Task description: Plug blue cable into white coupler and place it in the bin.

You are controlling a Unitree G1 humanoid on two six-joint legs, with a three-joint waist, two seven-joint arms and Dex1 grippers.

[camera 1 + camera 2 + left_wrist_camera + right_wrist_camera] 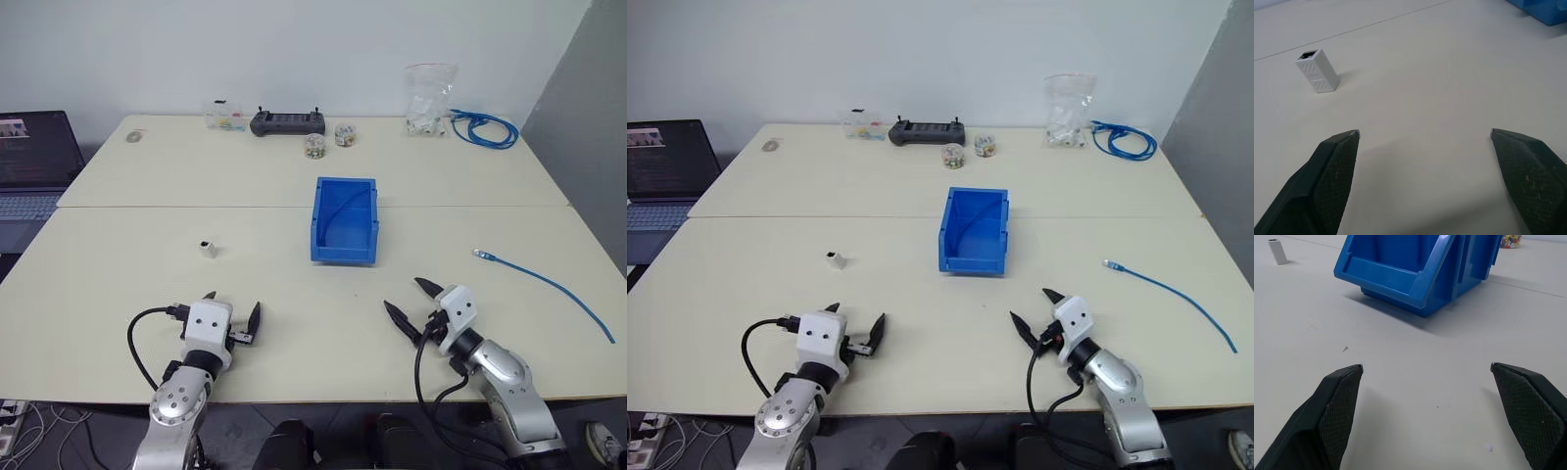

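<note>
Clearly first step, nothing grasped: left tool (233, 315) and right tool (412, 301) spread wide, low in frame. Thin blue cable (549, 285) at right, small white boxy coupler (207, 249) centre-left, blue plastic bin (345, 218) mid-frame. Next: reach, pinch each.

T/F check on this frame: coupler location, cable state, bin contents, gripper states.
1. The white coupler stands on the table, left of the bin. True.
2. The blue cable is plugged into the coupler. False: it lies loose to the right of the bin, far from the coupler.
3. The bin holds the coupler. False: the coupler is outside it, on the table.
4. The left gripper and the right gripper are open, holding nothing. True.
</note>
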